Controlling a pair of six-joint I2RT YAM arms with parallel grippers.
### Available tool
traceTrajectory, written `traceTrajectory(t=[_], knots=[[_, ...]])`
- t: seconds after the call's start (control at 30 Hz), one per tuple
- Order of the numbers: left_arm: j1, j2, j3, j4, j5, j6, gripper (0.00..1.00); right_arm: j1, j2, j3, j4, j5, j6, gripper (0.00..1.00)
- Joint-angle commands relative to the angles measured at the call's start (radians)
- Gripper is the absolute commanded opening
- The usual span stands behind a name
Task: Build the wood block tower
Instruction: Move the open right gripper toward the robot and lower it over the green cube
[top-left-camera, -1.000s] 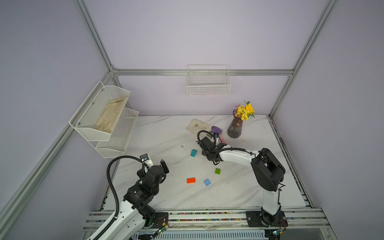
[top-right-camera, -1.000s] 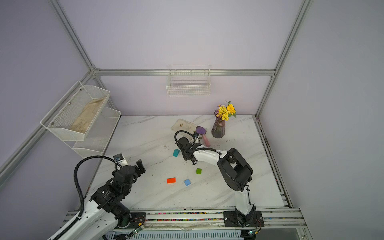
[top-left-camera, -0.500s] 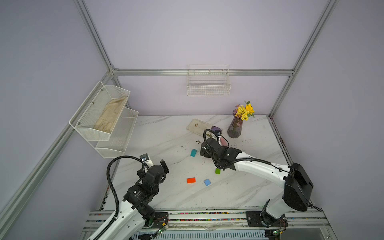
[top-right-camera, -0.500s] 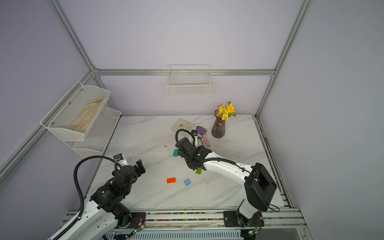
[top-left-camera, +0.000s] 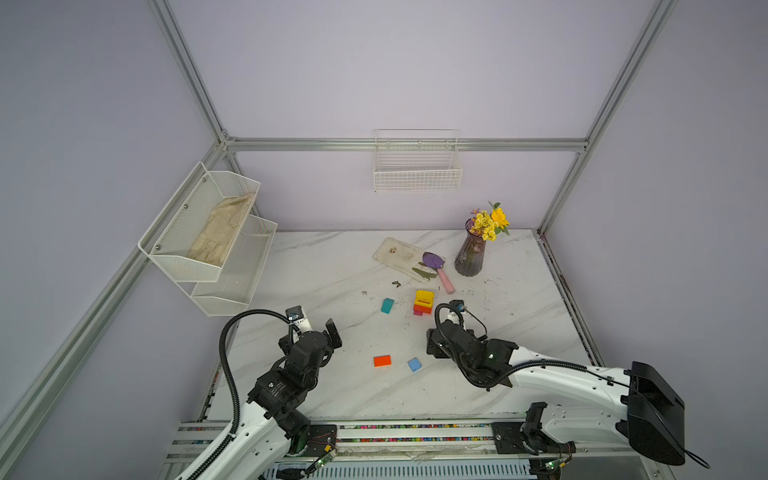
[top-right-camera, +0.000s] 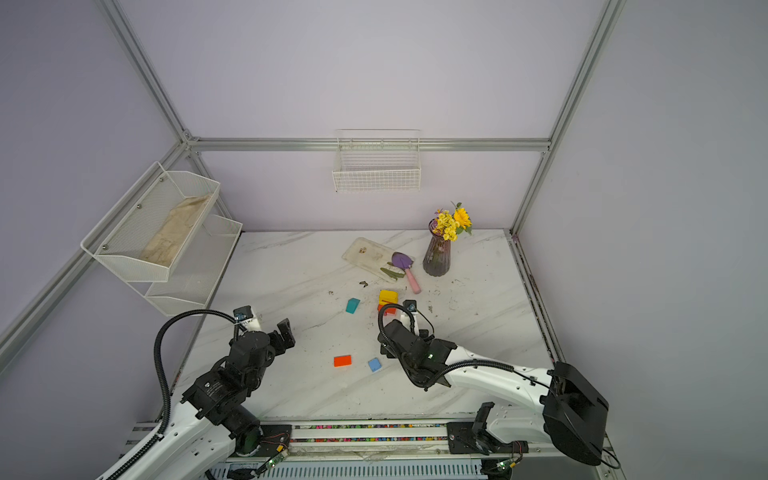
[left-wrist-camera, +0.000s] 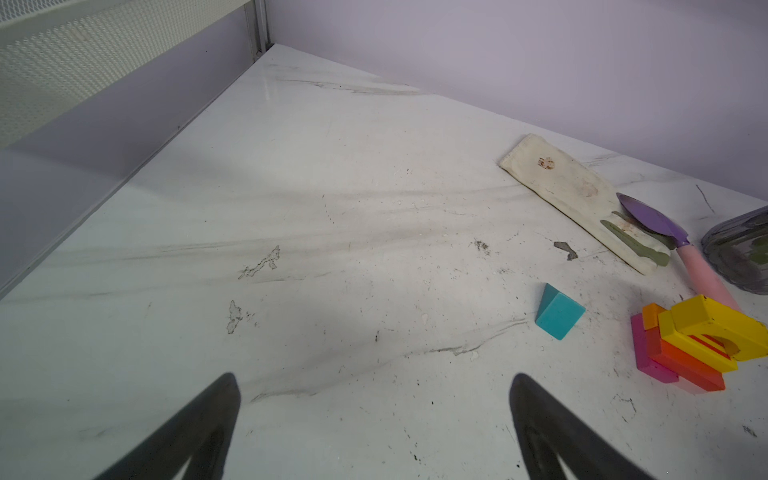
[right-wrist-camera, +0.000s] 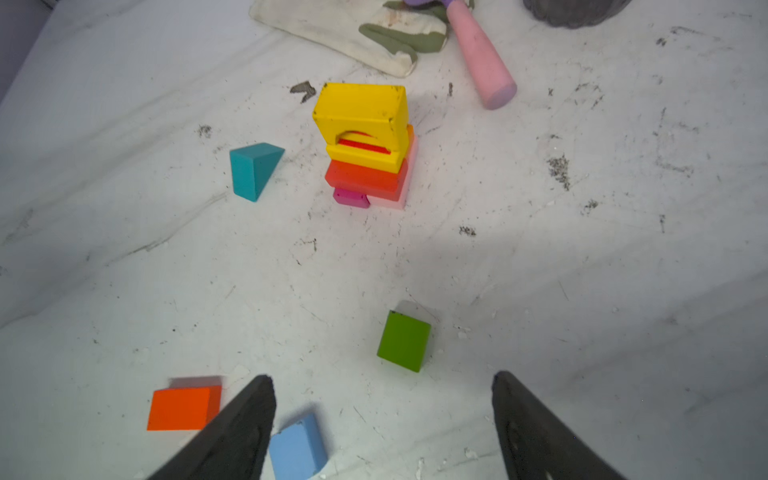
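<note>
- The tower (right-wrist-camera: 365, 145), flat painted slabs under a yellow arch, stands mid-tabletop (right-wrist-camera: 582, 270), which is veined and scuffed.
- A teal wedge (right-wrist-camera: 253, 170) lies just left of it.
- The left end effector (left-wrist-camera: 374, 376) and right end effector (right-wrist-camera: 381, 376) are spread wide and empty.

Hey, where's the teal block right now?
In both top views the teal block lies on the marble table, just left of the tower and not touching it.
</note>
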Motion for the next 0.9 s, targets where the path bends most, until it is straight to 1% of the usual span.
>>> traceTrajectory(t=[0.0, 0.13, 0.23, 0.33, 0.47, 0.6, 0.73, 0.87], knots=[[-0.002, -0.004, -0.034, 0.051, 0.010, 0.030, 1.00, 0.001, 0.041, -0.022, 0.038, -0.038, 0.028, 0.79], [-0.003, -0.006, -0.036, 0.051, 0.005, 0.027, 1.00, 0.001, 0.114, -0.027, 0.058, -0.048, 0.040, 0.78], [-0.003, -0.002, -0.034, 0.051, 0.002, 0.027, 1.00, 0.001, 0.189, 0.005, 0.071, -0.072, 0.023, 0.77], [-0.003, 0.003, -0.034, 0.051, 0.001, 0.026, 1.00, -0.001, 0.258, 0.039, 0.072, -0.064, 0.019, 0.76], [-0.002, 0.005, -0.033, 0.051, -0.001, 0.025, 1.00, -0.007, 0.339, 0.080, 0.065, -0.046, 0.029, 0.66], [-0.003, 0.001, -0.033, 0.050, -0.001, 0.025, 1.00, -0.009, 0.360, 0.099, 0.038, -0.002, 0.050, 0.61], [-0.003, -0.004, -0.034, 0.048, 0.001, 0.024, 1.00, -0.011, 0.362, 0.096, 0.035, 0.024, 0.064, 0.60], [-0.003, -0.009, -0.035, 0.048, 0.004, 0.025, 1.00, -0.025, 0.398, 0.101, 0.033, 0.032, 0.072, 0.57]])
